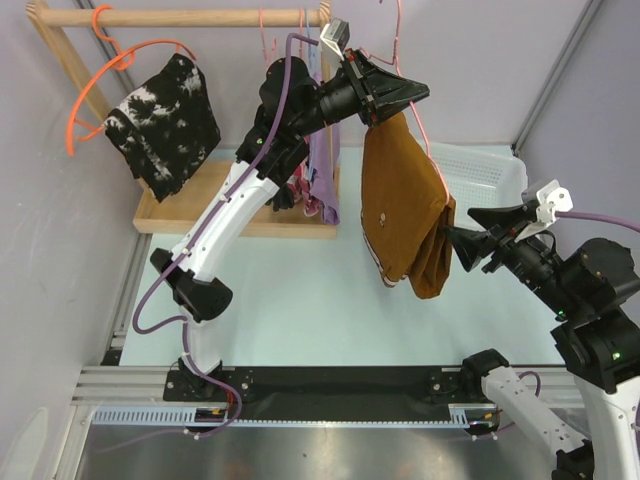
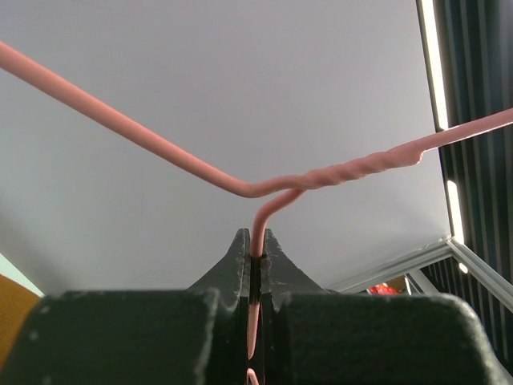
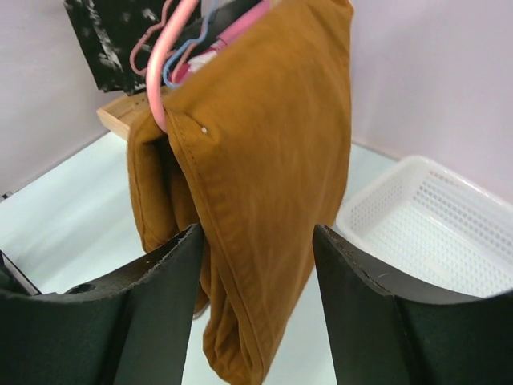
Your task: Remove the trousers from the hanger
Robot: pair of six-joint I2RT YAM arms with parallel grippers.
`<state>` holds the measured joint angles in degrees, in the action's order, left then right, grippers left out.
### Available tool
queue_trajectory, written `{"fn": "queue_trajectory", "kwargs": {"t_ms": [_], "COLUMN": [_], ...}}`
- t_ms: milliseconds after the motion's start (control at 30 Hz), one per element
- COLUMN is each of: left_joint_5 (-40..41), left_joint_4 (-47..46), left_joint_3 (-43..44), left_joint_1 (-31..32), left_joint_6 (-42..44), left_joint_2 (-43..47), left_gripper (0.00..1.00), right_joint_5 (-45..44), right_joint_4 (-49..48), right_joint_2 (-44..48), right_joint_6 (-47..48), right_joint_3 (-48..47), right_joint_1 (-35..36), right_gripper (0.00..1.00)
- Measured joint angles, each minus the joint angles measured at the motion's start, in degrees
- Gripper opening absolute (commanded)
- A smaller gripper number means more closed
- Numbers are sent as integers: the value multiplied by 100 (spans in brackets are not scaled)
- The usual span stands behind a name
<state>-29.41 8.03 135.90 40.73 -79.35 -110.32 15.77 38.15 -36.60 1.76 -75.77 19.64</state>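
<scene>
The rust-brown trousers (image 1: pixel 400 200) hang folded over the pink wire hanger (image 1: pixel 428 150), in the air above the table. My left gripper (image 1: pixel 420 92) holds the hanger from the left. In the left wrist view it (image 2: pixel 255 257) is shut on the hanger's wire (image 2: pixel 160 148) just below the twisted neck. My right gripper (image 1: pixel 460 235) is at the trousers' lower right edge. In the right wrist view it (image 3: pixel 256 241) is open, with the trousers' (image 3: pixel 264 144) hanging fold between its fingers; the left finger (image 3: pixel 172 273) is close against the cloth. The hanger (image 3: pixel 164 56) shows at the fold's top.
A wooden clothes rack (image 1: pixel 180 17) stands at the back left. It carries an orange round hanger (image 1: pixel 90 90) with a black-and-white garment (image 1: pixel 165 125), and lilac clothes (image 1: pixel 322 170). A white mesh basket (image 1: pixel 480 170) (image 3: pixel 433 224) sits behind the trousers at the right.
</scene>
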Motion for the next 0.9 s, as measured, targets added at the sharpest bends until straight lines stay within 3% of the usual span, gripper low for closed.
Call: {"fn": "queue_trajectory", "kwargs": {"t_ms": [167,433,900], "left_joint_5": [0,2,22], "left_joint_4": [-2,-2,-2], "left_joint_3": [0,0,0], "left_joint_1": [0,0,17], "left_joint_6": [-20,-22,-26], "left_joint_2": [0,0,0], "left_gripper": [0,0,0], "right_joint_5": [195,269,317], "right_joint_4": [-323,-579,-896], "right_joint_2": [-42,-98,-269], "right_joint_6": [-26,-138,-481], "right_joint_3": [15,42,179], "right_joint_1": [0,0,0], "right_gripper": [59,47,49]}}
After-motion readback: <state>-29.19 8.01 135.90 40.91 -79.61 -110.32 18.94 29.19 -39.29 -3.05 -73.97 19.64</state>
